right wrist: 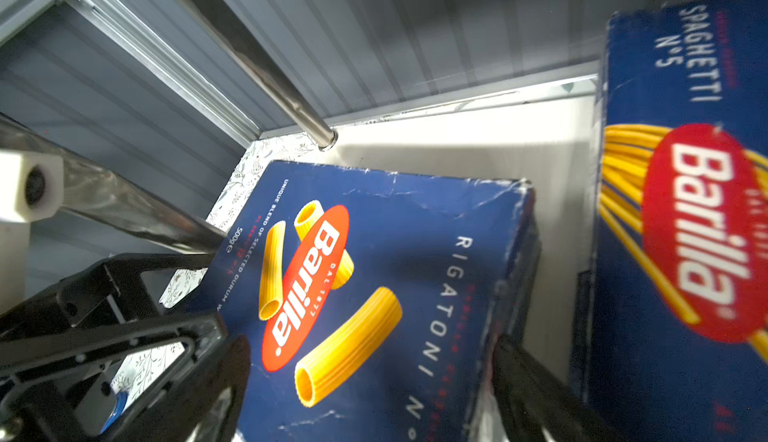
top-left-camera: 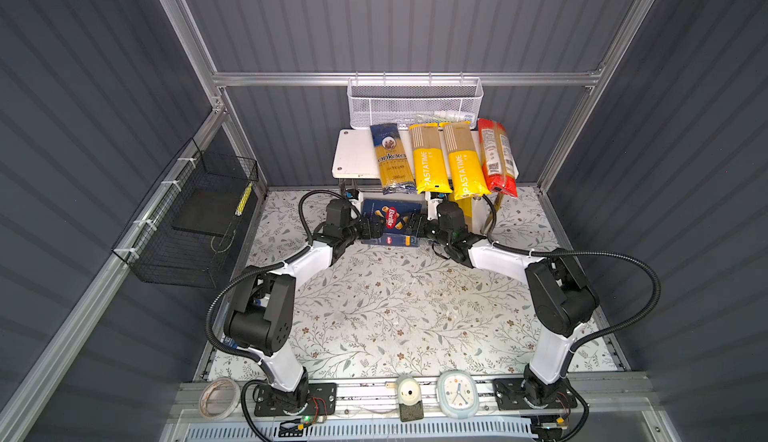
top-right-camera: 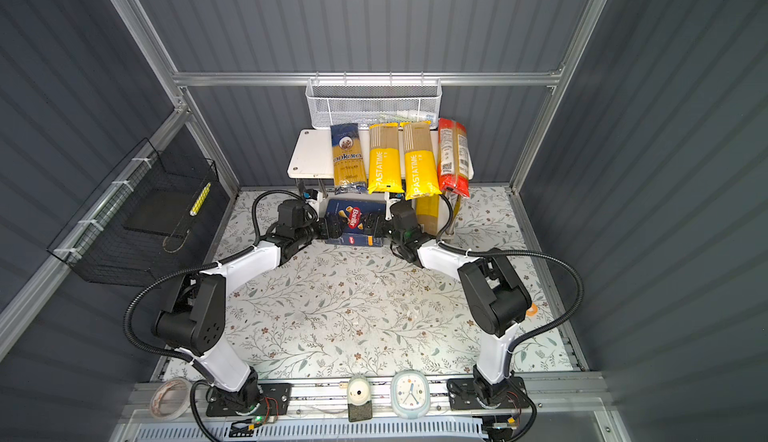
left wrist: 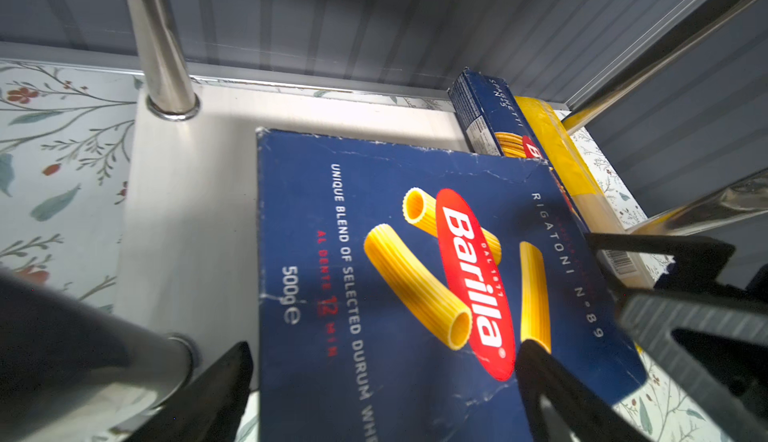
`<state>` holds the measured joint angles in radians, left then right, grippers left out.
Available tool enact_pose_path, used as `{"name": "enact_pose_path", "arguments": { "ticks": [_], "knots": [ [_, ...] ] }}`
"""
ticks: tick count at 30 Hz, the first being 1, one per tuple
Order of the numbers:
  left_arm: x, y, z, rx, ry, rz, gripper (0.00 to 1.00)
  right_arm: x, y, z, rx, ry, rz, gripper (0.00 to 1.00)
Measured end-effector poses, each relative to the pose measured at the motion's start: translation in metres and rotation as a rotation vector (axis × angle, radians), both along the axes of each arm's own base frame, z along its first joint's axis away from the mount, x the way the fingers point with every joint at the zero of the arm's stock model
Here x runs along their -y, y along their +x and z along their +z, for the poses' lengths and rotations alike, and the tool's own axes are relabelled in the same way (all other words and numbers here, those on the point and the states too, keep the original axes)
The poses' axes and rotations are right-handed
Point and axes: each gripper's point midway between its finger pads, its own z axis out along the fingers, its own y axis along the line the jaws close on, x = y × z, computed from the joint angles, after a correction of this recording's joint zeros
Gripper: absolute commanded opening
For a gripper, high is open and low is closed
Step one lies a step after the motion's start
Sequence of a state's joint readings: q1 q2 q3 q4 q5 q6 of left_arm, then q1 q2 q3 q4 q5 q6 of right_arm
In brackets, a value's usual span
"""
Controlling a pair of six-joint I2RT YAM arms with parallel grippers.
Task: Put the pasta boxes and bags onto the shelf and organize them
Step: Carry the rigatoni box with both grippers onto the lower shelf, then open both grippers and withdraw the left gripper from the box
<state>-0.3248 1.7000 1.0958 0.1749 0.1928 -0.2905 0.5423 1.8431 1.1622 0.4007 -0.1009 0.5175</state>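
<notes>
I see both tools on the rigatoni box (top-left-camera: 390, 221): the left tool (top-left-camera: 374, 227) and the right tool (top-left-camera: 417, 225) each spread wide, jaws straddling its opposite short ends. The box lies partly on the shelf's (top-left-camera: 353, 153) lower board, at its front edge. Beside it lies one spaghetti box (right wrist: 681, 211). Four bags (top-left-camera: 432, 157) lie on the top board.

The wide box (left wrist: 415, 294) reads "Barilla", "RIGATONI", "500g", "UNIQUE BLEND OF SELECTED DURUM". The narrow box (right wrist: 681, 211) reads "Barilla", "SPAGHETTI N°5". On the shelf's top board, two yellow bags (top-left-camera: 430, 161) (top-left-camera: 465, 165) say "PASTATIME" and the blue bag (top-left-camera: 391, 157) "ankara".
</notes>
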Motion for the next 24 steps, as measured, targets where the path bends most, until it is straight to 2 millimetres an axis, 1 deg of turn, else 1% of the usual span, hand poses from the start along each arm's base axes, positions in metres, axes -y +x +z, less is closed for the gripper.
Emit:
{"name": "enact_pose_path", "arguments": {
  "ticks": [2, 7, 13, 16, 19, 22, 24],
  "knots": [
    [-0.006, 0.001, 0.003, 0.010, 0.011, 0.003, 0.99, 0.004, -0.002, 0.000, 0.001, -0.003, -0.003, 0.91],
    [-0.008, -0.003, 0.015, 0.032, 0.015, -0.003, 0.99, 0.012, -0.017, 0.001, 0.002, -0.012, 0.007, 0.90],
    [-0.009, -0.018, 0.038, 0.078, -0.013, -0.044, 1.00, 0.020, -0.041, 0.005, 0.011, -0.029, 0.043, 0.89],
    [-0.010, -0.034, 0.043, 0.084, -0.025, -0.063, 0.99, 0.021, -0.055, 0.010, 0.020, -0.036, 0.064, 0.88],
    [-0.015, -0.055, 0.042, 0.078, -0.035, -0.064, 1.00, 0.017, -0.073, 0.013, 0.029, -0.046, 0.111, 0.88],
    [-0.019, -0.078, 0.037, 0.059, -0.049, -0.060, 1.00, 0.005, -0.093, 0.014, 0.045, -0.063, 0.187, 0.88],
    [-0.025, -0.092, 0.033, 0.041, -0.046, -0.046, 0.99, -0.008, -0.108, 0.013, 0.054, -0.082, 0.251, 0.89]
  ]
}}
